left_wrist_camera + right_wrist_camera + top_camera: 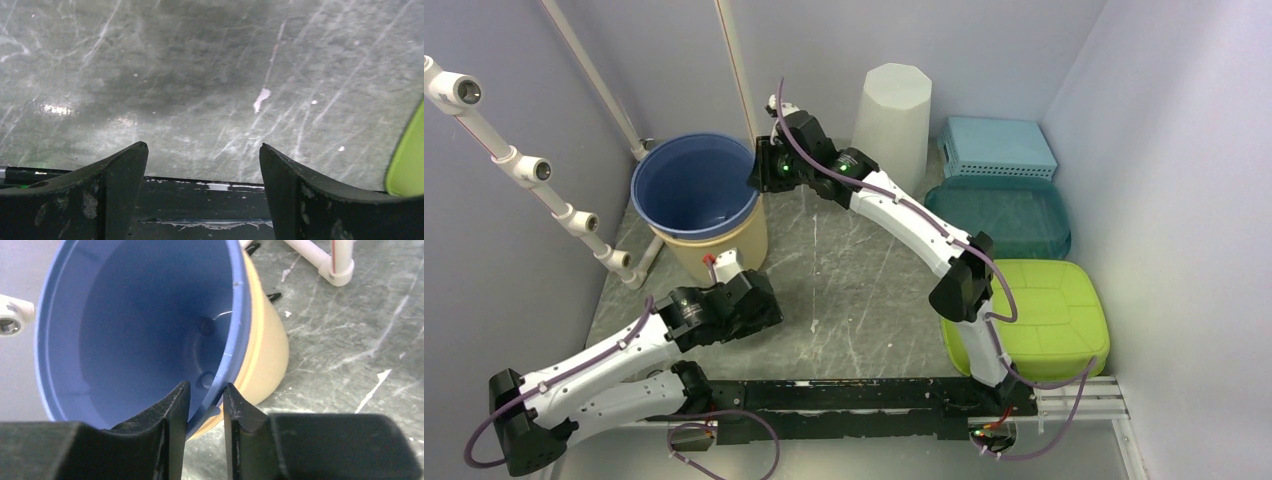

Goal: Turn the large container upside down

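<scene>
The large container (694,185) is a blue bucket standing upright at the back left, nested inside a tan tub (729,250). In the right wrist view its blue wall (140,330) fills much of the left half of the frame, with the tan tub (265,355) beneath it. My right gripper (756,175) (206,385) straddles the bucket's right rim, one finger inside and one outside, shut narrowly on that rim. My left gripper (749,300) (202,145) hangs low in front of the bucket, open, with only bare table between its fingers.
A tall white tub (892,115) stands inverted at the back. A light blue basket (997,147), a teal bin (1004,215) and a lime green bin (1039,320) (407,155) line the right side. White pipes (534,170) run along the left wall.
</scene>
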Tool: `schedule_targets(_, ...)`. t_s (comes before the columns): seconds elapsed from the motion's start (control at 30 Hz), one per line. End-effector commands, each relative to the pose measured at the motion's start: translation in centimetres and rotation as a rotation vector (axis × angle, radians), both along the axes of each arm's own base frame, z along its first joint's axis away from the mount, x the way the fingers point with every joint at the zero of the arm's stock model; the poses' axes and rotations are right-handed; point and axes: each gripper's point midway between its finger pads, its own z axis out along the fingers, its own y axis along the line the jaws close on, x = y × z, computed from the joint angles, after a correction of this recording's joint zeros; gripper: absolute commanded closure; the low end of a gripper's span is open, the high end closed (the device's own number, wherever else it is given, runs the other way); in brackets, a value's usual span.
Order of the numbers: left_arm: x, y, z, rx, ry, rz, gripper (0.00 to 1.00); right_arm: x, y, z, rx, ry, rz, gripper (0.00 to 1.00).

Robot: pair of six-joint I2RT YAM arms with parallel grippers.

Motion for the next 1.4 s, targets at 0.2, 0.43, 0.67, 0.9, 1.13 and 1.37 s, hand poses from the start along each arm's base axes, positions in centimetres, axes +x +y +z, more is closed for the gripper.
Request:
schedule_targets(0.2,2.2,-6.5,10.8,-0.205,-0.206,-0.286,0.16,2.2,-6.0,3.6,-0.048,-0.114,-0.198,1.0)
schedule_targets(0.43,2.2,-8.3,15.0,-0.295,-0.321,-0.415,0.15,2.7,-10.9,3.7,-0.09,-0.12,-0.271,1.0)
schedule_targets(0.67,1.9,-9.8,17.5,-0.385,-0.418,-0.501,0.16,2.1,-17.8,2.7,-0.137,-0.099,-0.336,1.0)
schedule_targets(0.9,3.4,-8.8,19.5,-0.383,-0.511,-0.417,0.16,0.0,-24.5,2.0,-0.188,-0.096,-0.396,1.0)
schedule_targets(1.13,5.3,-5.9,20.5,-0.332,-0.55,-0.213,0.12,-2.3,-27.5,1.5,-0.279,-0.097,-0.379,1.0)
schedule_targets(1.37,7.5,-6.1,20.2,-0.283,-0.509,-0.077,0.09,-4.9,-26.7,1.7,-0.257,-0.085,-0.249,1.0)
